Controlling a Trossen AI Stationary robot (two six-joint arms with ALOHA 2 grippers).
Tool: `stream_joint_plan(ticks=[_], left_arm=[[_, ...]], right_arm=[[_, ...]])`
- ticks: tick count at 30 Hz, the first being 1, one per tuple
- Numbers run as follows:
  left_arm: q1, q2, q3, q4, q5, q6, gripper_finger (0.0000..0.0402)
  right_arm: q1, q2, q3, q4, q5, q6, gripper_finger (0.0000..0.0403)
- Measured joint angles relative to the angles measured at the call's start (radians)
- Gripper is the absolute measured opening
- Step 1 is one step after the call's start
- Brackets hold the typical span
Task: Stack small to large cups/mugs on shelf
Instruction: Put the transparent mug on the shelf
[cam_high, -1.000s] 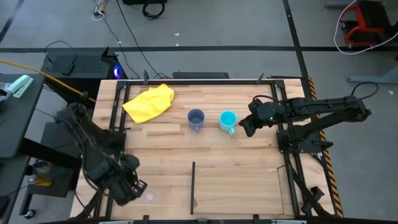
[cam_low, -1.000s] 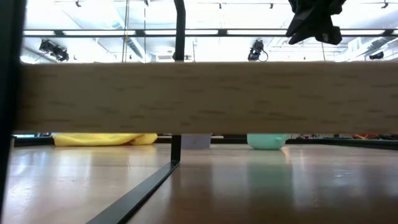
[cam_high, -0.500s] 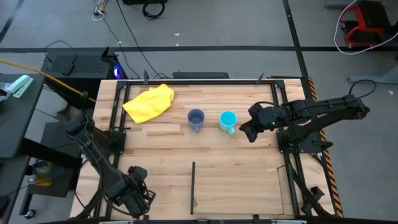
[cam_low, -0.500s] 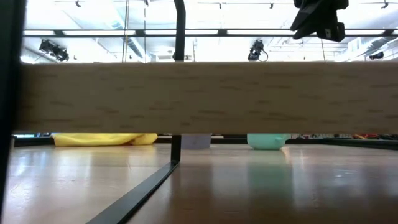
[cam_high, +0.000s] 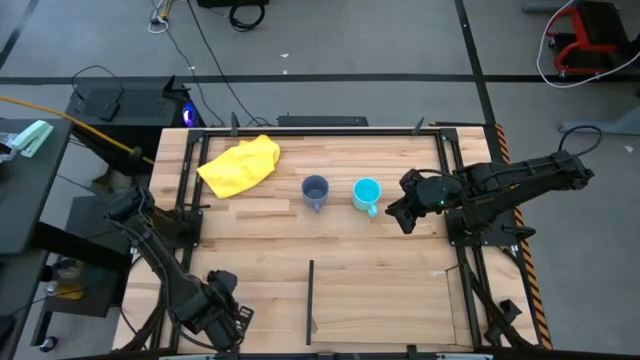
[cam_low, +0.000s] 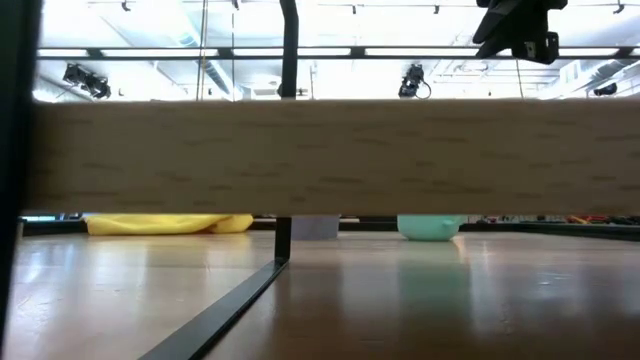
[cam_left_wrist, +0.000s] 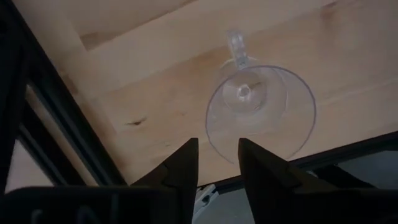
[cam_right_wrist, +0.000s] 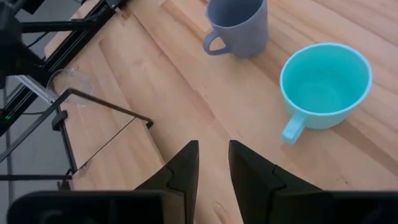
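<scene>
Cyan mug (cam_high: 367, 193) stands beside the grey-blue mug (cam_high: 315, 191), a yellow cloth (cam_high: 240, 164) further left. The right gripper (cam_high: 397, 210) hovers just beside the cyan mug, fingers narrowly apart; the left gripper (cam_high: 222, 322) hangs low over the clear cup (cam_left_wrist: 260, 111), fingers narrowly parted

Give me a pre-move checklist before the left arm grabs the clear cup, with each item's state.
1. Left gripper lined up with the clear cup: ok, the rim sits just ahead of the fingers.
2. Fingers around the rim: not ok, a narrow gap, rim not between them.
3. Clear cup upright: ok.
4. Cyan mug upright, empty: ok.
5. Grey-blue mug upright beside it, not touching: ok.
6. Right gripper clear of the left arm: ok, it hovers beside the cyan mug at the table's right side.
</scene>
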Motion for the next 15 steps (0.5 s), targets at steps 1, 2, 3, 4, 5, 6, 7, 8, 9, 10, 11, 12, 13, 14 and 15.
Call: stream_joint_plan(ticks=[1, 2, 3, 4, 5, 6, 7, 8, 9, 10, 11, 12, 13, 14, 15], left_arm=[[0.000, 0.000, -0.017, 0.019, 0.003, -0.014, 0.0124], [0.000, 0.000, -0.034, 0.039, 0.010, -0.022, 0.0125], [0.000, 0.000, -0.052, 0.063, 0.023, -0.034, 0.0125], [0.000, 0.000, -0.070, 0.088, 0.034, -0.042, 0.0126], [0.000, 0.001, -0.083, 0.104, 0.039, -0.050, 0.0126], [0.000, 0.001, -0.092, 0.112, 0.041, -0.064, 0.0125], [0.000, 0.001, -0.099, 0.116, 0.042, -0.071, 0.0124], [0.000, 0.001, -0.105, 0.121, 0.042, -0.077, 0.0123], [0.000, 0.001, -0.111, 0.123, 0.043, -0.083, 0.0122], [0.000, 0.001, -0.119, 0.128, 0.043, -0.087, 0.0120], [0.000, 0.001, -0.126, 0.136, 0.045, -0.088, 0.0118], [0.000, 0.001, -0.135, 0.151, 0.049, -0.089, 0.0116], [0.003, 0.001, -0.144, 0.163, 0.052, -0.089, 0.0113], [0.005, 0.000, -0.157, 0.184, 0.056, -0.087, 0.0110], [0.009, 0.000, -0.173, 0.211, 0.059, -0.081, 0.0107]], right_arm=[[0.004, 0.000, 0.000, 0.000, 0.000, 0.000, 0.0095], [0.009, 0.000, 0.000, 0.000, 0.000, 0.000, 0.0095], [0.013, 0.000, 0.000, 0.000, 0.000, 0.000, 0.0095], [0.017, 0.000, 0.000, 0.000, 0.001, 0.000, 0.0095], [0.021, 0.000, 0.000, 0.000, 0.000, 0.000, 0.0095], [0.023, 0.000, 0.000, 0.000, 0.000, 0.000, 0.0095], [0.024, 0.000, 0.000, 0.000, 0.000, 0.000, 0.0095], [0.026, 0.000, 0.000, 0.000, 0.000, 0.000, 0.0095], [0.028, 0.000, 0.000, 0.000, 0.000, 0.000, 0.0095], [0.028, 0.000, 0.000, 0.000, 0.000, 0.000, 0.0095], [0.028, 0.000, 0.000, 0.000, 0.000, 0.000, 0.0095], [0.028, 0.000, 0.000, 0.000, 0.000, 0.000, 0.0095], [0.028, 0.000, 0.000, 0.000, 0.000, 0.000, 0.0095], [0.028, 0.000, 0.000, 0.000, 0.001, 0.000, 0.0095], [0.028, 0.000, 0.000, 0.000, 0.001, 0.000, 0.0095]])
